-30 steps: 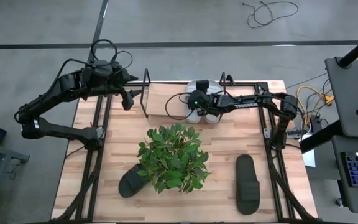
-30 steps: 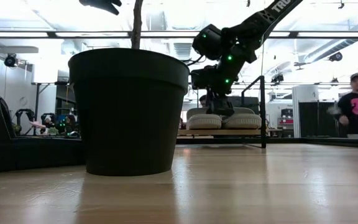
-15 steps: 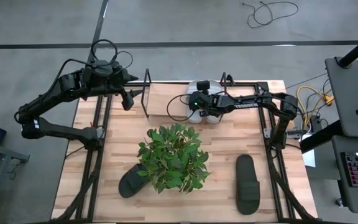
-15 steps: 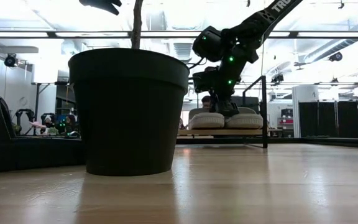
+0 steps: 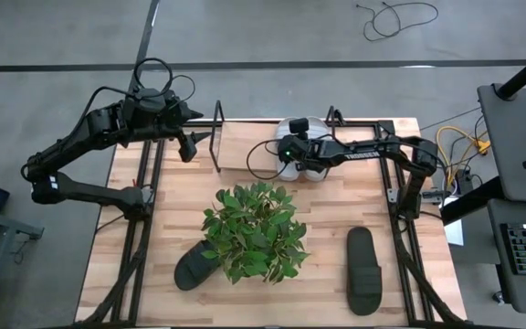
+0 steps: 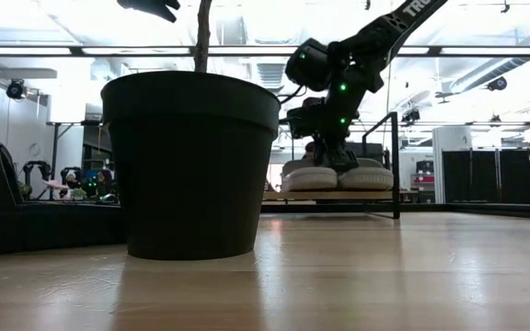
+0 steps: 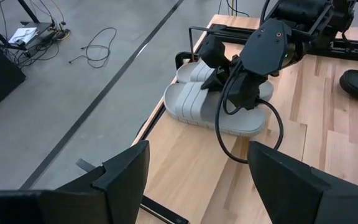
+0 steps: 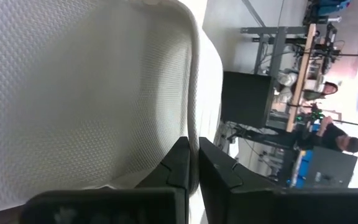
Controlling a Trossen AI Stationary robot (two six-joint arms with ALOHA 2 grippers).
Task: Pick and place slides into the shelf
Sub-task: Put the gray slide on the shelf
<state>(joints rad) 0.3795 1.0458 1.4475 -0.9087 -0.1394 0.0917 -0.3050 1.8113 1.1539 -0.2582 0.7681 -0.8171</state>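
Two light grey slides (image 5: 304, 157) (image 7: 219, 106) lie side by side at the table's far edge, between the shelf's two upright loop ends (image 5: 215, 137) (image 5: 336, 117). My right gripper (image 5: 290, 151) (image 6: 331, 152) stands over them, shut on the slide nearer my left arm. One black slide (image 5: 363, 270) lies sole down near the front right. Another black slide (image 5: 193, 267) lies half under the plant's leaves. My left gripper (image 5: 188, 146) (image 7: 197, 186) hovers open at the far left, beside the shelf's left end. My right gripper pinches the thin edge of the grey slide's strap (image 8: 194, 93) between its two fingers (image 8: 176, 168). In the left wrist view it comes from above, pointing down (image 7: 235, 93). The slide stays flat on its sole beside its twin (image 6: 366, 176).
A leafy green plant (image 5: 256, 230) in a black pot (image 6: 190, 165) stands mid-table and blocks much of the low view. Black arm frames (image 5: 144, 183) (image 5: 400, 196) run along both sides. A cable (image 7: 247, 140) loops from the right wrist over the wood.
My right gripper has edged a little toward the table's right edge. The pair of grey slides and the shelf's right upright have shifted slightly the same way, staying flat.
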